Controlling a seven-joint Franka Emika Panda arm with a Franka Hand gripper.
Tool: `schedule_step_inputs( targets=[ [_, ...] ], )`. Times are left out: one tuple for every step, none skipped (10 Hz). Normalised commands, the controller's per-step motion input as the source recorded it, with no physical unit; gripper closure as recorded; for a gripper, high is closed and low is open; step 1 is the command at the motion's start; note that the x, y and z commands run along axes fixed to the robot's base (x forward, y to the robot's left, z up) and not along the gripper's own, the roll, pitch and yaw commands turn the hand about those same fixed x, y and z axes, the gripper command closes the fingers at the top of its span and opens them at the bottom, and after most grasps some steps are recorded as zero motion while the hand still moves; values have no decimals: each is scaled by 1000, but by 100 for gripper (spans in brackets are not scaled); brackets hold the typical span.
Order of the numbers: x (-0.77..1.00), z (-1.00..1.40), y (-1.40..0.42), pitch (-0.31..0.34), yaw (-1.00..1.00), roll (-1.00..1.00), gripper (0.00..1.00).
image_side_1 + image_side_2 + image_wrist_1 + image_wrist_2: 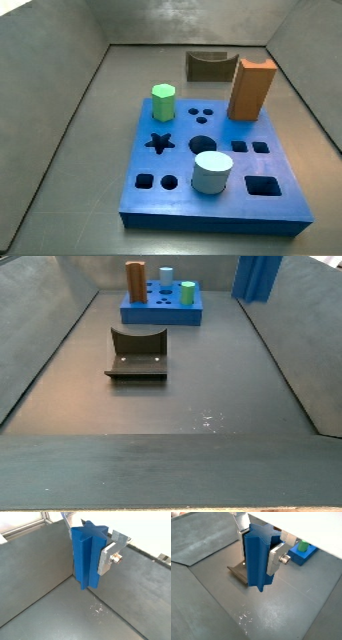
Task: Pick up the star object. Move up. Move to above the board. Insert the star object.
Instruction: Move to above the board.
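Gripper (261, 549) clamping the slim blue fluted star object (258, 559) between its silver plates, lifted clear of the grey floor; it appears to be in the move-up step, next needing travel to above the thick blue holed board (214, 205).

In a side view the board (163, 311) lies at the far end of the grey floor, left of centre. On it stand a tall orange block (136, 280) at the left, a pale cylinder (166, 274) behind the middle and a green peg (190, 292) at the right. Nearer, apart from the board, the fixture (138, 352) stands on the floor. At the far right the star object (257, 276) hangs against the top edge, off the floor; the gripper holding it lies out of view above the edge
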Motion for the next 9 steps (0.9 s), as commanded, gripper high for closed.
schedule_step_inputs(
  targets=[
    [15,386,-8,100,30,80,100],
    [10,230,-9,102,32,82,100],
    [123,57,-1000,361,-132,18,100],
    [126,50,-1000,329,-113,29,100],
    [124,56,-1000,218,-50,7,100],
    [125,56,-1000,167,-38,-18,100],
    [128,58,-1000,101,-12,-16,100],
    [128,60,-1000,79,-1,-24,100],
    [130,64,-1000,62,2,-17,100]
  ],
)
